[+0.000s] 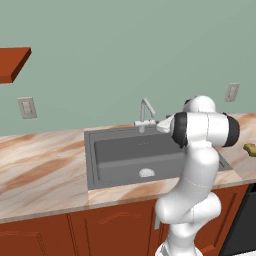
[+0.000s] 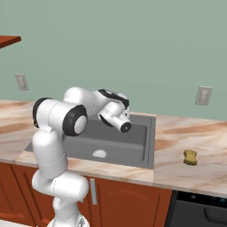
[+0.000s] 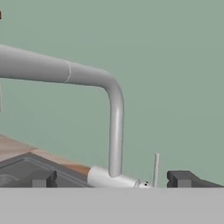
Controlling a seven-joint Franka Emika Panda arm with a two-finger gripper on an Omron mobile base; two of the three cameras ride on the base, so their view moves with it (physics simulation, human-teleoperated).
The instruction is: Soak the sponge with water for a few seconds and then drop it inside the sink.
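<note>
From the left base view, the dark grey sink (image 1: 150, 155) sits sunk into the marbled bench (image 1: 40, 170), with its round silvery drain (image 1: 146, 173) near the front of the basin and the slim grey faucet (image 1: 146, 114) rising at the back rim against the green wall. The white arm (image 1: 192, 180) stands in front of the sink's right half, its upper links bent over toward the faucet base. The sponge (image 1: 250, 149), a small yellow-olive block, lies on the bench at the far right edge of the picture, well apart from the sink. A red-brown shelf (image 1: 14, 62) juts from the wall at upper left, and a wall socket (image 1: 27, 107) sits below it.

From the right base view, the arm folds over the sink (image 2: 139, 146), its wrist reaching toward the back of the basin. The sponge (image 2: 190, 157) rests on the bench (image 2: 195, 137) to the right of the sink, clear of its rim and untouched. Red-brown cabinet doors (image 2: 128, 199) run under the bench.

Along the hand view, the claw (image 3: 111, 178) is spread wide with nothing between its two dark finger tips (image 3: 43, 178). Straight ahead and close stands the faucet (image 3: 114, 131), its pipe rising from a pale base and bending off to the left. A thin upright lever (image 3: 155, 168) stands just beside that base. A corner of the sink's rim (image 3: 26, 159) shows at lower left.
</note>
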